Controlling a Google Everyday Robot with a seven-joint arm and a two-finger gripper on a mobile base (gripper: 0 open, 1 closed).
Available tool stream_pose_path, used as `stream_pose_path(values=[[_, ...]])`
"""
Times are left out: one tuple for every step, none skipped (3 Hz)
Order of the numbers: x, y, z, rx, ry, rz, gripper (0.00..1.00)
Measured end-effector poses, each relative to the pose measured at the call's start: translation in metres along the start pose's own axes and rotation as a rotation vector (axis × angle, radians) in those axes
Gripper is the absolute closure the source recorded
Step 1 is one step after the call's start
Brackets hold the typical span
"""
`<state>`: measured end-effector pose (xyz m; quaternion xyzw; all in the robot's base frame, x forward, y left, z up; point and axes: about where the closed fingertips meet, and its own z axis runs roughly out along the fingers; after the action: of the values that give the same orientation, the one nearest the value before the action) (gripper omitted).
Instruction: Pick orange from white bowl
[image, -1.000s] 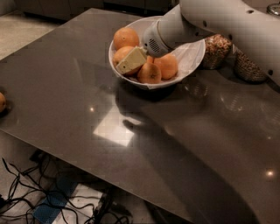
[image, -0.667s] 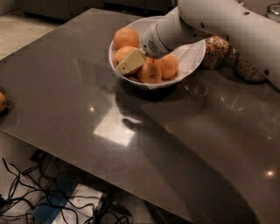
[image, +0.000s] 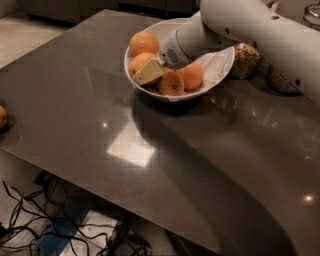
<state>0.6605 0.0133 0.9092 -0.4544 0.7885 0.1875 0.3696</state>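
Observation:
The white bowl (image: 220, 70) stands at the far middle of the dark table and holds several oranges. One orange (image: 144, 42) lies at the back left, one (image: 138, 62) sits right behind the gripper, and two more (image: 171, 84) (image: 192, 75) lie at the front. My gripper (image: 148, 73), cream-tipped at the end of the white arm (image: 240, 25), reaches down into the bowl's left side from the right. It touches or nearly touches the left orange. The arm hides the back of the bowl.
Two glass jars of cereal (image: 246, 60) (image: 281, 80) stand right of the bowl, behind the arm. Another orange (image: 2, 116) lies at the table's left edge. Cables and a blue item (image: 55, 232) lie on the floor below the front edge.
The gripper has dipped slightly lower and to the left among the oranges. The oranges and the bowl have not moved.

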Motion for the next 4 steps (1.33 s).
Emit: stream_pose_path(values=[[0.0008, 0.0009, 0.0026, -0.008, 0.001, 0.005, 0.65], [0.0008, 0.0009, 0.0027, -0.008, 0.001, 0.005, 0.84], [0.0008, 0.0009, 0.0026, -0.008, 0.001, 0.005, 1.0], [-0.0013, 0.0007, 0.0007, -0.009, 0.0, 0.005, 1.0]])
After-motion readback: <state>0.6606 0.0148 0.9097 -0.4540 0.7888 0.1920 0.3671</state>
